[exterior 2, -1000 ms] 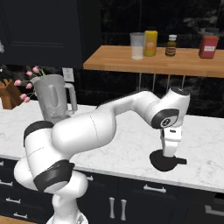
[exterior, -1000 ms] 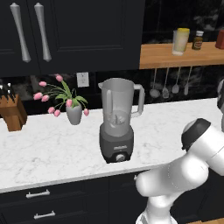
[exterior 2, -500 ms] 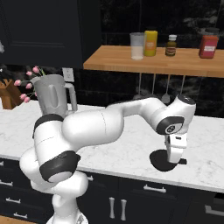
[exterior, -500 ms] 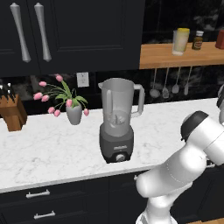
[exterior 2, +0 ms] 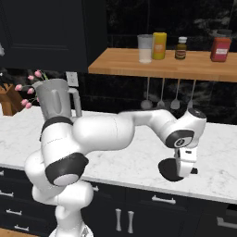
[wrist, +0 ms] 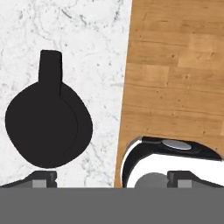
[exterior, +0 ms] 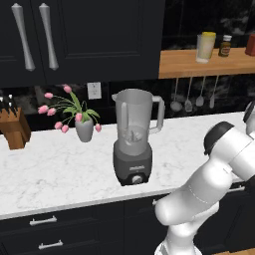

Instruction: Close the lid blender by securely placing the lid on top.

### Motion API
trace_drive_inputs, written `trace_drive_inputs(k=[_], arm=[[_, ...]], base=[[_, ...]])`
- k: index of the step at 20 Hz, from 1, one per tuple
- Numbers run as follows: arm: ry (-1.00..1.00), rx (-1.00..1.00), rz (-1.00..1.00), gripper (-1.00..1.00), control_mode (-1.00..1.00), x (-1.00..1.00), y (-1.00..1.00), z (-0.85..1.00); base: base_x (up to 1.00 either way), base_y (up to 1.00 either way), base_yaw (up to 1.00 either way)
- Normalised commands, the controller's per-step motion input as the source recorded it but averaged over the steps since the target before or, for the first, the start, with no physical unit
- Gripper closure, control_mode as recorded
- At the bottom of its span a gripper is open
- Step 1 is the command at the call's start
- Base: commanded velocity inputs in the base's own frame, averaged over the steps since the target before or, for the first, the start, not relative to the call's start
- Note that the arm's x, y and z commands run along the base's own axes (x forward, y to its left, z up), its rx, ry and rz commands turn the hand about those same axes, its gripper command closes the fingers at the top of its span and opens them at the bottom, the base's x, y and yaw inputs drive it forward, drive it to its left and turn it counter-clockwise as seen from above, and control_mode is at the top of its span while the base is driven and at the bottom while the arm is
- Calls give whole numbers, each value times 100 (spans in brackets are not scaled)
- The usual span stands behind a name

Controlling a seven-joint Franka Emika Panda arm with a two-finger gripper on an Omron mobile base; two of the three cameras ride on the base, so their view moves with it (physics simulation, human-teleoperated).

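Jaws spread wide above the lid (wrist: 43,129), nothing held.
Lid lay flat on counter (exterior 2: 139,162) near its edge; blender (exterior: 133,137) stood uncapped, well apart.

A white marble countertop (exterior: 60,169) is shown carrying the blender (exterior: 133,137) near its front edge, with a grey vase of pink tulips (exterior: 83,127) to its left and a wooden knife block (exterior: 12,128) at the far left by the wall. The black round lid (exterior 2: 169,170) is seen lying flat on the marble close to the counter's front edge, well apart from the blender. Above the counter, a wooden shelf (exterior 2: 120,67) is seen bearing a pale cup (exterior 2: 145,48), a yellow container (exterior 2: 159,46), a small dark bottle (exterior 2: 181,48) and a red jar (exterior 2: 221,46).
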Motion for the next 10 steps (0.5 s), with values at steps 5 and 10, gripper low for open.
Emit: trace_drive_inputs(k=[5,10], arm=[[0,0,0,-100,-100,12,0,-27],[0,0,0,-100,-100,14,-6,-20]], base=[[0,0,0],[0,0,0]])
